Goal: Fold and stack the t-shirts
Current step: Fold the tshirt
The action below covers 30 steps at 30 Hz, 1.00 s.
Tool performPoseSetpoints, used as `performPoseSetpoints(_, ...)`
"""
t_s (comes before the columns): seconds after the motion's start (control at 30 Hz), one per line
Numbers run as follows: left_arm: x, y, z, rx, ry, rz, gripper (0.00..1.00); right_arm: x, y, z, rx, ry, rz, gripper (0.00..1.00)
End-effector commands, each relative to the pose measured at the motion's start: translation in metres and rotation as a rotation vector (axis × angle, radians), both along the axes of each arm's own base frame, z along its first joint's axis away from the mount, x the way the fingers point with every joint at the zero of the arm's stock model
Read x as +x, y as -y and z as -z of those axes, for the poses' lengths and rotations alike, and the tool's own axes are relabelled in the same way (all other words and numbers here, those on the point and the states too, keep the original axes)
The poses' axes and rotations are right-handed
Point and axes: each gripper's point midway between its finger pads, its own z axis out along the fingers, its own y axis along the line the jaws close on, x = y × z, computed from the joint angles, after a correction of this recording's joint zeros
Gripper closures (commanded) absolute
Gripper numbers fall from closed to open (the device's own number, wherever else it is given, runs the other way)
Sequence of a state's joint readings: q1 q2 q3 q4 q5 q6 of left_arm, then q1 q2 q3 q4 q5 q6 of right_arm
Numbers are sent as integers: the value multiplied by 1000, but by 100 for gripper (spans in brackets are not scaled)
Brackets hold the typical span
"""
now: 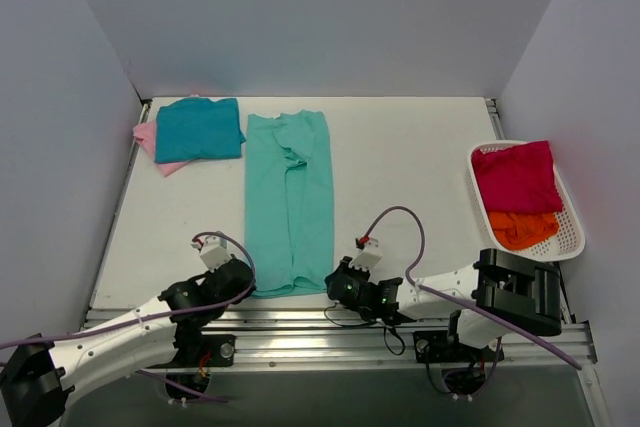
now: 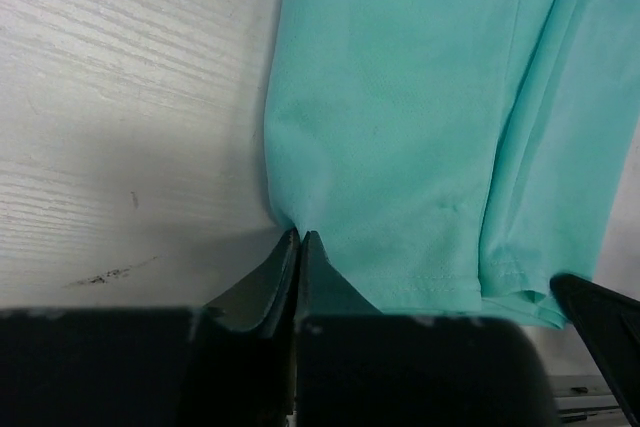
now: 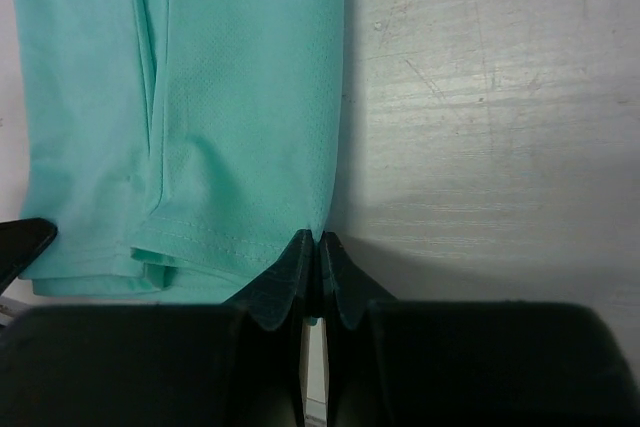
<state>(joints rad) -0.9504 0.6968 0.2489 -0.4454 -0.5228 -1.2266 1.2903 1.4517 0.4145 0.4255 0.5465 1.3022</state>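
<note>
A mint t-shirt point(image 1: 290, 197) lies folded into a long strip down the middle of the table. My left gripper point(image 1: 247, 281) is at its near left corner. In the left wrist view that gripper point(image 2: 298, 237) is shut, pinching the edge of the mint cloth point(image 2: 400, 97). My right gripper point(image 1: 336, 285) is at the near right corner. In the right wrist view it point(image 3: 318, 239) is shut on the hem edge of the mint cloth point(image 3: 240, 97). A folded teal t-shirt point(image 1: 200, 129) rests on a pink one point(image 1: 150, 139) at the back left.
A white slotted basket point(image 1: 572, 239) at the right edge holds a crimson t-shirt point(image 1: 515, 177) and an orange one point(image 1: 522, 229). Grey walls close in the table on the left, back and right. A metal rail point(image 1: 300, 322) runs along the near edge.
</note>
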Motion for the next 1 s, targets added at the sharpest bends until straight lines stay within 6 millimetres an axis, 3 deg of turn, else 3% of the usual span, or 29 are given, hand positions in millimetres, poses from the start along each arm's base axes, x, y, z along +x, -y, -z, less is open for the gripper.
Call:
performPoseSetpoints(0.0, 4, 3, -10, -20, 18, -15, 98, 5, 18, -5, -99, 31, 29, 100)
performPoseSetpoints(0.07, 3, 3, -13, -19, 19, -9, 98, 9, 17, -18, -88, 50, 35, 100)
performPoseSetpoints(0.27, 14, 6, -48, -26, 95, -2, 98, 21, 14, -48, -136, 95, 30, 100)
performPoseSetpoints(0.6, 51, 9, -109, 22, 226, -30, 98, 72, 13, -84, -179, 158, 47, 100)
performPoseSetpoints(0.7, 66, 6, -118, 16, 245, -54, 98, 89, 15, -93, -198, 179, 66, 100)
performPoseSetpoints(0.97, 103, -11, -115, 31, 245, -90, 98, 129, 20, -107, -228, 217, 120, 100)
